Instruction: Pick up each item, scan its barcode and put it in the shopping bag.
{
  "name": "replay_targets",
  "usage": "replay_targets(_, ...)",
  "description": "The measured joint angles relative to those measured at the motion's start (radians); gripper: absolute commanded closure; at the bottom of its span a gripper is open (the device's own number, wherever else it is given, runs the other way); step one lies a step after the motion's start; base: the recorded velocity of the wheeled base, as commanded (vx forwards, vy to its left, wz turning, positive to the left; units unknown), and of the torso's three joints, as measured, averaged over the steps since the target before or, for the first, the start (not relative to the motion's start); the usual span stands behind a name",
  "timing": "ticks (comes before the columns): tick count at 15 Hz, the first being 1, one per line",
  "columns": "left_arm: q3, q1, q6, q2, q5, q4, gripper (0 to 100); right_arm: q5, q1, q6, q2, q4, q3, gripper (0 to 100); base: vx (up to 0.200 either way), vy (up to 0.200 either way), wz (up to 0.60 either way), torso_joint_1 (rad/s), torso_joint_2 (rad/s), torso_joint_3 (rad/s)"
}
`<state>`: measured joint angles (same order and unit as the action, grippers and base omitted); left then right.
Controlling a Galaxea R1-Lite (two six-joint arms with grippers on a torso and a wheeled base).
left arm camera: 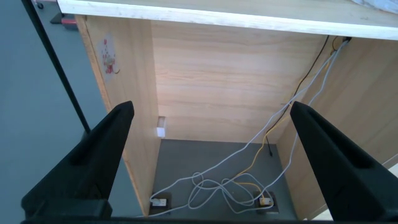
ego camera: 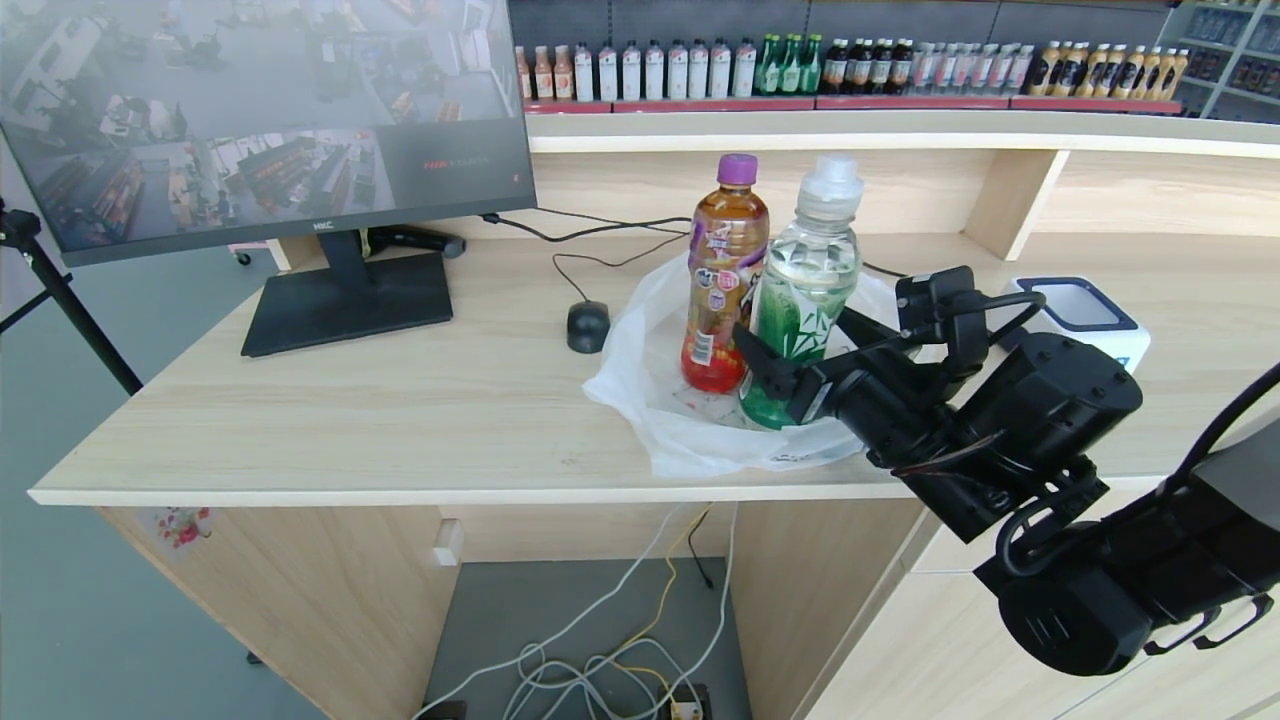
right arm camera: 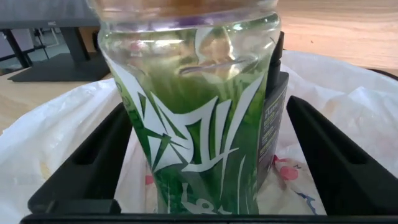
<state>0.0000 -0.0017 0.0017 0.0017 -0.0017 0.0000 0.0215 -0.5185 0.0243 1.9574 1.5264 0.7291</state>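
Two bottles stand on the white shopping bag (ego camera: pixel 640 395), which lies crumpled on the counter (ego camera: pixel 400 400). The green bottle (ego camera: pixel 805 290) has a white cap. The tea bottle (ego camera: pixel 725 280) with the purple cap is just beside the green bottle, on the robot's left of it. I cannot tell if they touch.

The right hand (ego camera: pixel 795 335) is low around the green bottle, with one finger on each side. Its fingers are spread and do not look like they squeeze the bottle. One finger sits very close to the side of the green bottle (right arm camera: pixel 199 143). The left hand (left arm camera: pixel 211 109) is away from the green bottle, in front of the counter edge. It is wide open and holds nothing.

The scanner (ego camera: pixel 1075 310) sits on the robot's right of the green bottle, a little apart.

What could go wrong? The green bottle is tall and stands on soft, bumpy plastic. I think a small bump from a finger could tip it. If it tips, it could knock the tea bottle over too, since that one is so close. A finger could also snag the bag and drag both bottles along.
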Motion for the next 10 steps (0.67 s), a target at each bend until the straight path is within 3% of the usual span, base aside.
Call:
replay_targets(5,0.0,0.0,0.001,0.0,0.0,0.0,0,0.002,-0.001,0.0,-0.016,0.001,-0.017,0,0.0,0.0,0.0,0.0,0.0,0.0)
replay_targets(10,0.0,0.0,0.0,0.0,0.0,0.0,0,0.002,0.006,0.0,-0.136,0.0,-0.125,0,0.0,0.0,0.0,0.0,0.0,0.0)
